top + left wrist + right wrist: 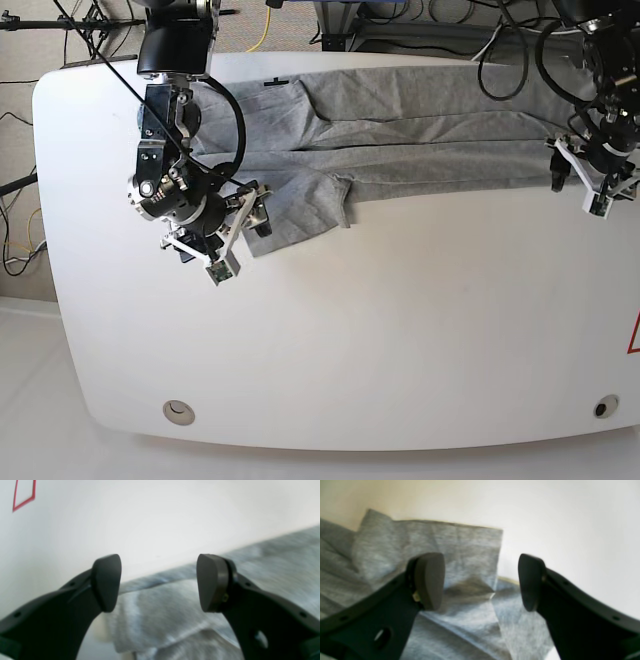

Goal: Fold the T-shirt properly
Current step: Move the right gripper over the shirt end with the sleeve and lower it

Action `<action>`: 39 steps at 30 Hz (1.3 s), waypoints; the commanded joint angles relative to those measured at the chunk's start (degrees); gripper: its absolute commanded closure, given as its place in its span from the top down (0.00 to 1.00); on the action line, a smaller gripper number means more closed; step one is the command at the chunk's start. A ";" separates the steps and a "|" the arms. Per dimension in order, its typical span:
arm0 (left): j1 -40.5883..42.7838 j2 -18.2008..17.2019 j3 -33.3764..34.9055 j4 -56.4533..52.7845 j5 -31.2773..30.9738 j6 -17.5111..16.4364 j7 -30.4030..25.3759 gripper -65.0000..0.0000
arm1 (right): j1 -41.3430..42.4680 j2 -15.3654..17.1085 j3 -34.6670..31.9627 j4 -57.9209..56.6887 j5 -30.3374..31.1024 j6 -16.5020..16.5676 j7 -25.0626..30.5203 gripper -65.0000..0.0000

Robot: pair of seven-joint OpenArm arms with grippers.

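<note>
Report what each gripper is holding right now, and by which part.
Nothing is held. The left gripper and right gripper both stand open above the T-shirt, with no cloth between their fingers.

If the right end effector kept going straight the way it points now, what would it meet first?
Most likely the T-shirt: the open right end effector points at its folded sleeve edge, though depth is unclear.

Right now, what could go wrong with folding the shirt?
The right gripper is open over a sleeve that already lies creased, so a pinch may catch only one layer. The left gripper, also open, is near the T-shirt edge by the table side and could drag it off.
</note>
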 commanded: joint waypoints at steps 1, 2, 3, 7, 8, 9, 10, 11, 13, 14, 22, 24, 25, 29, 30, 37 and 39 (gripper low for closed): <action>-0.11 -0.60 0.11 1.51 -0.87 0.49 -0.78 0.69 | 1.11 -0.03 0.64 0.36 0.06 0.32 1.47 0.69; -0.06 -0.51 0.28 1.61 -0.88 0.54 -0.75 0.69 | 1.05 -0.14 0.87 0.30 -0.14 0.38 1.49 0.70; -0.29 0.05 0.48 1.06 -0.65 0.42 -0.82 0.69 | 0.18 -0.30 0.45 1.45 -0.74 0.25 1.26 0.70; -0.92 0.83 1.17 0.10 -0.37 0.47 -0.88 0.69 | -1.55 -0.99 -0.12 3.49 -1.80 -0.03 0.72 0.71; -1.06 0.91 1.29 -0.04 -0.35 0.52 -0.87 0.69 | -1.85 -1.18 -0.21 3.81 -1.93 -0.11 0.63 0.71; -1.13 1.06 1.31 -0.11 -0.31 0.50 -0.84 0.69 | -2.06 -1.31 -0.20 3.88 -1.87 -0.08 0.64 0.71; -1.21 1.20 1.33 -0.19 -0.28 0.48 -0.81 0.69 | -2.27 -1.44 -0.19 3.95 -1.81 -0.06 0.65 0.71; -1.27 1.32 1.31 -0.32 -0.28 0.45 -0.76 0.69 | -2.48 -1.59 -0.20 3.98 -1.78 -0.07 0.67 0.71; -1.50 1.91 1.24 -0.66 -0.03 0.31 -0.53 0.69 | -3.07 -1.98 -0.38 4.36 -1.50 0.06 0.45 0.71; -1.66 2.38 1.21 -0.86 0.22 0.21 -0.34 0.69 | -3.46 -2.22 -0.56 4.71 -1.25 0.20 0.20 0.70; -1.81 2.12 1.01 -1.22 0.25 0.07 -0.50 0.69 | -2.72 -2.94 -0.91 1.69 -1.06 0.12 1.21 0.70; -1.62 1.07 1.26 -1.20 -0.11 0.25 -0.83 0.69 | -1.08 -3.49 -1.51 -2.22 -1.38 -0.11 2.53 0.70; -1.64 0.94 1.27 -1.26 -0.11 0.23 -0.84 0.69 | -0.65 -3.56 -1.59 -3.31 -1.36 -0.13 2.80 0.70; -1.68 0.41 1.29 -1.50 -0.11 0.25 -0.84 0.68 | 1.11 -3.73 -1.81 -7.78 -1.22 -0.12 3.81 0.69; -1.67 0.33 1.33 -1.52 -0.08 0.26 -0.83 0.68 | 1.46 -3.76 -1.86 -8.78 -1.16 -0.11 4.03 0.69; -1.39 1.08 1.31 -1.31 0.24 0.13 -0.92 0.68 | 4.68 -3.55 -2.58 -16.54 -1.76 0.23 7.20 0.69; -1.37 1.12 1.33 -1.35 0.20 0.16 -0.96 0.68 | 5.21 -3.40 -3.00 -17.93 -1.80 0.38 7.71 0.69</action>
